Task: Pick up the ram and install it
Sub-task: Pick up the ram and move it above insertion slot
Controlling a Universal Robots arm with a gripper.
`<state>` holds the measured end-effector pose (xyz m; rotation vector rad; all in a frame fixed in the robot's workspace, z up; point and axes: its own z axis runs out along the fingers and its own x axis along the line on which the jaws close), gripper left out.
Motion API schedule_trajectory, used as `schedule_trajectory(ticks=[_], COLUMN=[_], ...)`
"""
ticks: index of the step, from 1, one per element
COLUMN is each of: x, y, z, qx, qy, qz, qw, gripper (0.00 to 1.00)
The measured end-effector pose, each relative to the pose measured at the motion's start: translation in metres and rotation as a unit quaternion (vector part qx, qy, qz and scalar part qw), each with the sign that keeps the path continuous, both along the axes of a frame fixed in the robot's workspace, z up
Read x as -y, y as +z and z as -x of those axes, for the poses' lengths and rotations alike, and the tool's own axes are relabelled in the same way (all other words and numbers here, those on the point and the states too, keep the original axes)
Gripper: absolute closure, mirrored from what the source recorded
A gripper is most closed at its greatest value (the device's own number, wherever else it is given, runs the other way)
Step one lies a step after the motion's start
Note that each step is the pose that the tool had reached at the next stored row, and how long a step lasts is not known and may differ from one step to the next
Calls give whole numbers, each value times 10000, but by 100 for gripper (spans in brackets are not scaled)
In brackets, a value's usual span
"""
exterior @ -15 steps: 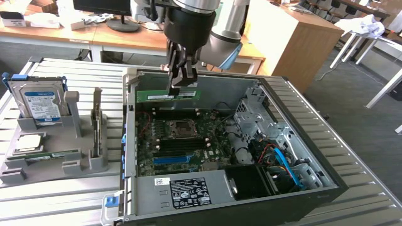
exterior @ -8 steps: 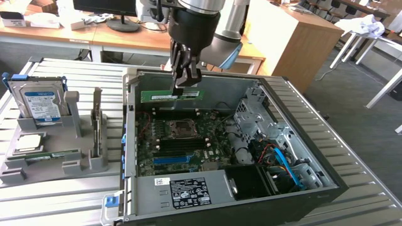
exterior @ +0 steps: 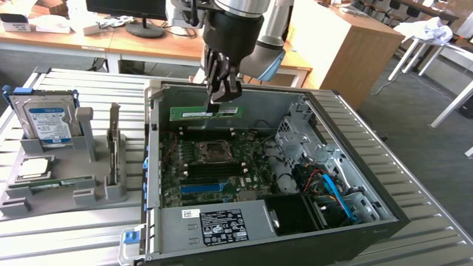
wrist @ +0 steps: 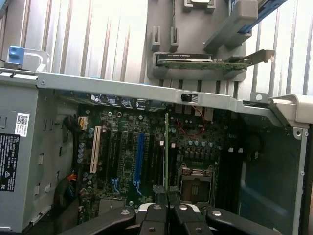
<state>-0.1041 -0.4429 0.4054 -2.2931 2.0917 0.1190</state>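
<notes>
Nearest me, the open computer case (exterior: 391, 213) lies on its side on the slatted metal table (exterior: 66, 244), with the labelled power supply (exterior: 221, 221) at its near end. Beyond that is the motherboard (exterior: 199, 177), its CPU socket (exterior: 212, 151) near the middle.

Over the far part of the board hangs the gripper (exterior: 216, 102), pointing straight down and clenched on the ram (exterior: 194, 113). The green stick sits at six o'clock from the gripper, pinched by its upper edge at about mid-length. It is level, its long side running from nine to three o'clock across the case. It is raised over the dark slots just past the socket, and I cannot tell whether its lower edge touches them.

From the wrist view the ram (wrist: 166, 147) shows edge-on, a thin green line running out from between the black fingers (wrist: 155, 211) of the gripper (wrist: 167, 196), beside the socket.

At nine o'clock from the case stands a gray holder (exterior: 66, 199) with a hard drive (exterior: 48, 119) and an expansion card (exterior: 114, 138) upright in it. Farthest off are wooden desks (exterior: 74, 39).
</notes>
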Motion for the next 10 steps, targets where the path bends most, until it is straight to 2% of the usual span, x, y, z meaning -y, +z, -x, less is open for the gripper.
schedule_trajectory(ticks=[10], x=[0], y=[0], z=[-82], qx=[0], qy=[0], qz=[0], qw=[10000], gripper=[88])
